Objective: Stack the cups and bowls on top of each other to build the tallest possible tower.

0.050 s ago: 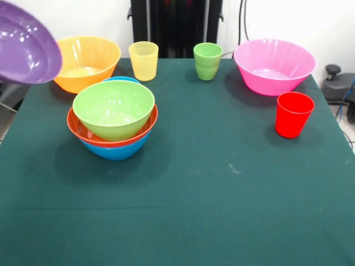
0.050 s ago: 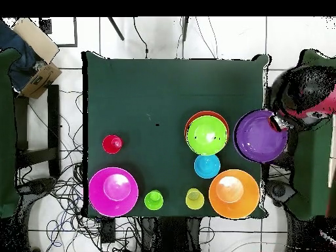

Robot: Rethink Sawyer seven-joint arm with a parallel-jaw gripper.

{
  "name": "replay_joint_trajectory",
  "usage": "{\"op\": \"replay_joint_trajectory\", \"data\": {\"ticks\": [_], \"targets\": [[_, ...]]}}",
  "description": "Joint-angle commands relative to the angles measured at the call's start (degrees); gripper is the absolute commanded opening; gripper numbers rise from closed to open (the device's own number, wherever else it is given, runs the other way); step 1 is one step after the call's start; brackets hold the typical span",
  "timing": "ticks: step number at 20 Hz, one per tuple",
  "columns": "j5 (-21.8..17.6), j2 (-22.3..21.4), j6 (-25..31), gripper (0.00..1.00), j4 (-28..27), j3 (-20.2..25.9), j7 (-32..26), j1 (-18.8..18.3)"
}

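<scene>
a short tower (image 1: 113,130) of three nested bowls, green in red-orange in blue, sits on the green counter (image 1: 183,210). my gripper (image 2: 281,123) holds the purple bowl (image 1: 25,50) beside it. cups and other bowls wait unstacked. pincer partly visible.

My gripper extends from a reddish arm (image 2: 314,108).

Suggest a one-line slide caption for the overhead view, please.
A three-bowl tower started mid-table, a purple bowl held at the table's edge, and cups and bowls waiting.
</scene>
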Motion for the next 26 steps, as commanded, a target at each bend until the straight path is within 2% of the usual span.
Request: {"op": "replay_joint_trajectory", "data": {"ticks": [1, 4, 11, 26], "targets": [[-0.58, -1.11, 11.65, 0.00, -6.02, 0.97, -8.29, 5.33], [1.55, -1.81, 11.32, 0.00, -4.67, 0.78, -5.37, 5.93], [5.66, -4.58, 5.21, 0.00, 3.41, -1.31, 0.60, 6.43], [8.44, -8.98, 0.91, 0.00, 10.76, -4.08, 4.04, 7.24]]}}
